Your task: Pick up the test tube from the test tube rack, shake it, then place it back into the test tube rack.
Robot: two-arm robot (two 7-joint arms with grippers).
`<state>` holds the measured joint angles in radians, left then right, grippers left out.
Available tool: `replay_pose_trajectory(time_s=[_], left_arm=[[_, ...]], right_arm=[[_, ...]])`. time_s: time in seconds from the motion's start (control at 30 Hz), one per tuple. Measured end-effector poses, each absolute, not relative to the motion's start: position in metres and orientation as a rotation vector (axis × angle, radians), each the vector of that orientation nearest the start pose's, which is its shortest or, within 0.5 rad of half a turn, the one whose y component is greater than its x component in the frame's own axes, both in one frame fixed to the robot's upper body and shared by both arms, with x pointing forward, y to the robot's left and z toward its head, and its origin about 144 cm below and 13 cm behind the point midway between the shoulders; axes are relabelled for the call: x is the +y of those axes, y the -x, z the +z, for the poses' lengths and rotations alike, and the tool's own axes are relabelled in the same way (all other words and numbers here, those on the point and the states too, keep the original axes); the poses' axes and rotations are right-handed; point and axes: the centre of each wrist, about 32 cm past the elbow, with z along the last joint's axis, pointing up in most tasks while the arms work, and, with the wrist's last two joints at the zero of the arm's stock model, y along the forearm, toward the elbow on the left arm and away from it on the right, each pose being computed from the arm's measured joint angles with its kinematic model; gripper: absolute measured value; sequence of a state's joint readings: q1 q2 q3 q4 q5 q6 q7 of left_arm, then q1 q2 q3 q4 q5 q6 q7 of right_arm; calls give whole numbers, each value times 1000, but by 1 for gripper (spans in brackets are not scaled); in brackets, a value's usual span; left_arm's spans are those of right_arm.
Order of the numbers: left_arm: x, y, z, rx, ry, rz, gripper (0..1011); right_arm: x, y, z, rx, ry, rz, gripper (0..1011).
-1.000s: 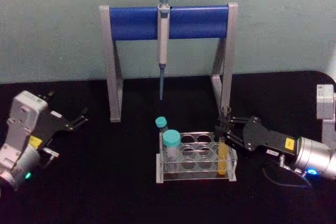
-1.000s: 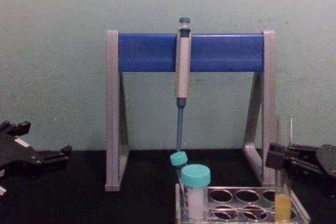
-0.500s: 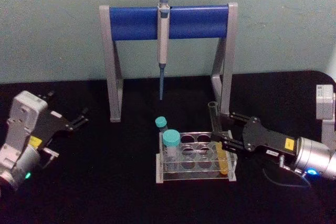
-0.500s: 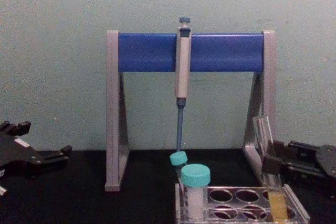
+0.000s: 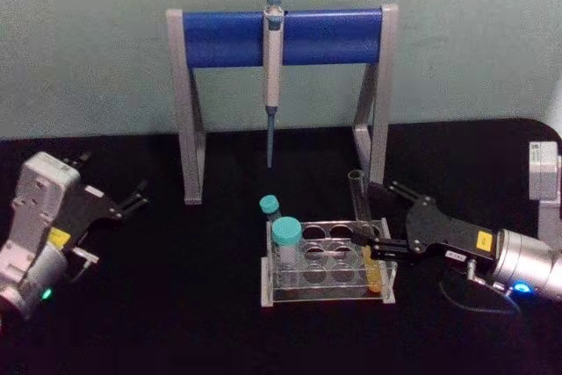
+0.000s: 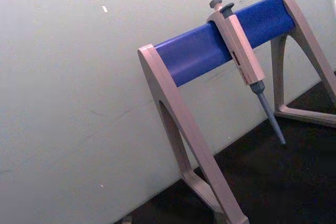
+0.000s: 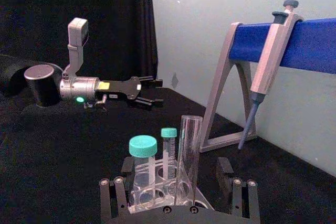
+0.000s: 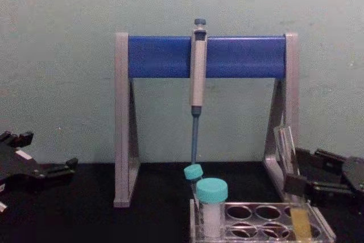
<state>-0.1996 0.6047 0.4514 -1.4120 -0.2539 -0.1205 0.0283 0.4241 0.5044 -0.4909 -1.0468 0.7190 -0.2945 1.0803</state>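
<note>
Item 1, the test tube (image 5: 362, 217): stood in the right-end hole of the test tube rack (image 5: 327, 298), at the rack's front right corner, yellow liquid in its lower part. Its long axis was not plumb; the open mouth leaned toward the robot's left and back, toward the pipette stand (image 5: 281, 37), while the base stayed seated in the hole.

Item 2, the right gripper (image 5: 376, 248): reached in from the robot's right, level with the rack top. Its jaws stood apart on either side of the tube, roughly at the glass's mid-height. In the right wrist view the tube (image 7: 188, 156) rose between the 2 fingers (image 7: 224, 169) with a gap on each side, so the jaws appeared spread and not clamping. Whether either pad brushed the glass could not be told.

Item 3, the left gripper (image 5: 132, 200): parked well apart at the table's left, fingers wide apart, holding nothing.

Item 4, 2 teal-capped vials (image 5: 286, 239): at the rack's left end, clear of the tube.

Judgement: the right arm was far the nearer; the tube lay directly between its jaws, so closing on it would depend on matching the tube's lean.
</note>
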Motion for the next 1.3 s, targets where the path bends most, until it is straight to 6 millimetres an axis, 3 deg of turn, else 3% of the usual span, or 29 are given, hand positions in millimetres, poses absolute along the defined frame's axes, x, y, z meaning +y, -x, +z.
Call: replay_pose_trajectory(time_s=[0.47,0.83,1.13,1.3], left_arm=[[310,-489,1140,-285,-304,1248,1001],[310,-489,1140,-285,-305,1248,1001],[310,-489,1140,-285,-305,1248,1001],[310,-489,1140,-285,-304,1248,1001]], right_arm=[[-330,-541,1140,-115,-123,-447,1000],[-328,-516,1161,-363,-245,-749,1000],[-315,-498,1143,-288,-221,-1035,1000],[-304,-491,1131,-211,-186,-1112,1000]])
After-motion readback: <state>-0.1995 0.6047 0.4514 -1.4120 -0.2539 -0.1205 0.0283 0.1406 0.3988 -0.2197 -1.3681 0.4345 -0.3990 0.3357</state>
